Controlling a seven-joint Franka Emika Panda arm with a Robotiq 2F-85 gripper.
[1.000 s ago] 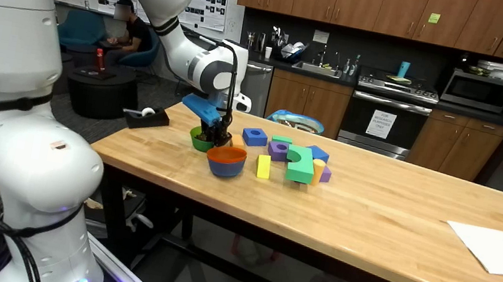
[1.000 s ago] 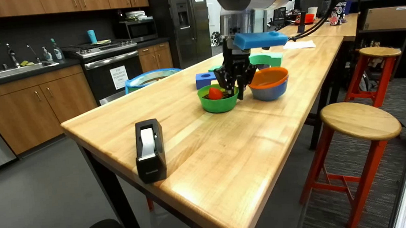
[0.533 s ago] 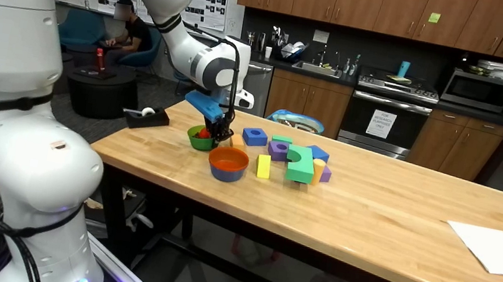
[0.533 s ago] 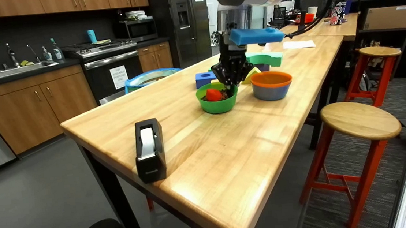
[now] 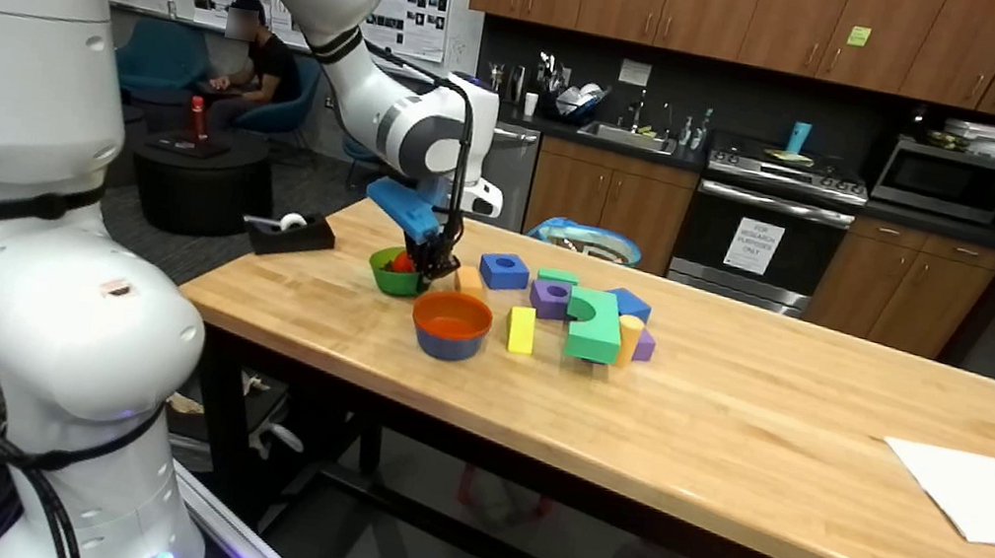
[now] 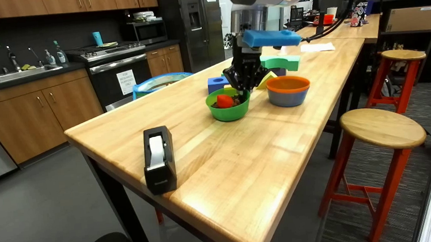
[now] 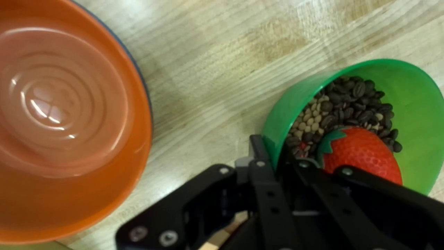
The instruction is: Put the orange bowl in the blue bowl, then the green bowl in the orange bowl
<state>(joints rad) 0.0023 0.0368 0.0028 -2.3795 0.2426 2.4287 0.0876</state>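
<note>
The orange bowl [image 5: 452, 314] sits nested in the blue bowl [image 5: 447, 346] on the table. The pair also shows in an exterior view, orange bowl [image 6: 288, 83] above blue bowl [image 6: 287, 98], and the orange bowl [image 7: 66, 198] fills the left of the wrist view. The green bowl [image 6: 230, 114] stands beside them and holds a red strawberry [image 7: 362, 156] and dark beans [image 7: 360, 100]. My gripper [image 7: 273, 150] is shut on the near wall of the green bowl [image 7: 414, 104], one finger outside and one inside. Whether the green bowl touches the table I cannot tell.
Blocks stand behind the bowls: orange [image 5: 470, 281], blue [image 5: 505, 270], purple [image 5: 550, 298], yellow [image 5: 520, 330] and green [image 5: 594, 329]. A black tape dispenser [image 6: 159, 161] stands at the table's end. White paper [image 5: 982, 496] lies on the table [image 5: 732, 436].
The gripper has closed from spread fingers onto the green bowl's wall. The green bowl has shifted slightly away from the stacked bowls. The stacked bowls have shifted slightly the other way and now sit level.
</note>
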